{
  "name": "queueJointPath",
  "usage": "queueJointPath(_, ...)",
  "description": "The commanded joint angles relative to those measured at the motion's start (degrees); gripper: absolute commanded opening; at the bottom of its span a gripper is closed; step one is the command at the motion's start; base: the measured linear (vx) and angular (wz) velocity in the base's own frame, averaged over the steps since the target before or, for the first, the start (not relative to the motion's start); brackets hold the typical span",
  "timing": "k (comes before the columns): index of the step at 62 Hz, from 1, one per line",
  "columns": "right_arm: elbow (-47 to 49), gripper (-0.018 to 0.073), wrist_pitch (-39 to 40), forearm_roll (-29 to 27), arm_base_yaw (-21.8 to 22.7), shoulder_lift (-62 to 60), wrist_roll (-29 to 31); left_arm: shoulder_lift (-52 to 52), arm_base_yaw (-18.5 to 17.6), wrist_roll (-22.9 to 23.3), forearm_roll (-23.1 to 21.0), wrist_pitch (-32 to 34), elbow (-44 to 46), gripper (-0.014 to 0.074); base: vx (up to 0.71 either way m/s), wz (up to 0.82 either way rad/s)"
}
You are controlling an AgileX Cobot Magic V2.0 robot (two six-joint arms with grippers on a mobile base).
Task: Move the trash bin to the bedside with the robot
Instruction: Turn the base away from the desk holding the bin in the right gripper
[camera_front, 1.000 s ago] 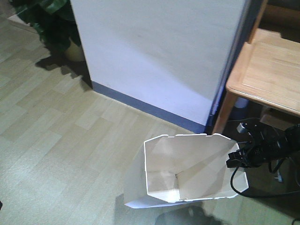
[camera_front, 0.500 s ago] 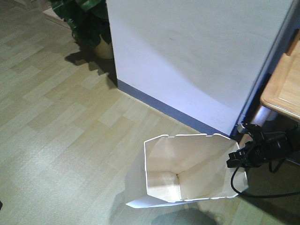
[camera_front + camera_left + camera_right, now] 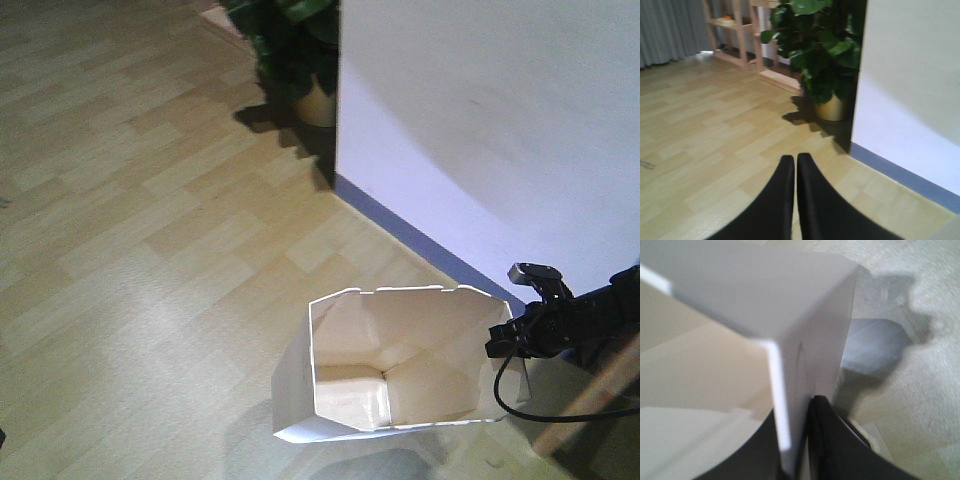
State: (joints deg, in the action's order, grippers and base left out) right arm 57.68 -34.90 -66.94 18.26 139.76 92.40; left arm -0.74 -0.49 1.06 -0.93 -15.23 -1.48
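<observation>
The slim black right arm (image 3: 580,312) is reaching in over the floor, and its jaws are pinching the thin side wall of the white, thin-walled plastic trash bin (image 3: 400,335) just below the angular, notched rim. In the right wrist view the wall (image 3: 790,390) is sitting squarely between the two dark jaws, one inside the bin and one outside. The rest of the bin is spreading away from these jaws with its open mouth tilting towards the camera, and I cannot tell whether its base is resting on the pale wood-patterned floor (image 3: 150,250) or hanging just above it. The left jaws, pressed together and carrying nothing, are pointing out over bare floor, with a dark green potted plant in a golden pot (image 3: 827,65) well ahead of them and a white wall with a blue skirting strip (image 3: 480,150) off to their side. No bed frame or checked bedding is showing anywhere near either pair of jaws. Judging by this, the grasp is looking done and the travel is looking under way, while reaching the bedside and letting go of the bin there are looking left to do.
</observation>
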Motion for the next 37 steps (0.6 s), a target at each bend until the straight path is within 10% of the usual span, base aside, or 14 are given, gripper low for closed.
queueJointPath(1,0.43,-0.0006,-14.37,-3.15,0.21,-4.30,0.07,-0.83,-0.33,0.25,-0.13,3.96,-1.07,-0.0006,0.10,0.54)
queueJointPath(37,0.43,-0.0006,-14.28,-3.15,0.23,-4.30,0.07,-0.83,-0.33,0.25,-0.13,3.96,-1.07,-0.0006,0.12,0.59)
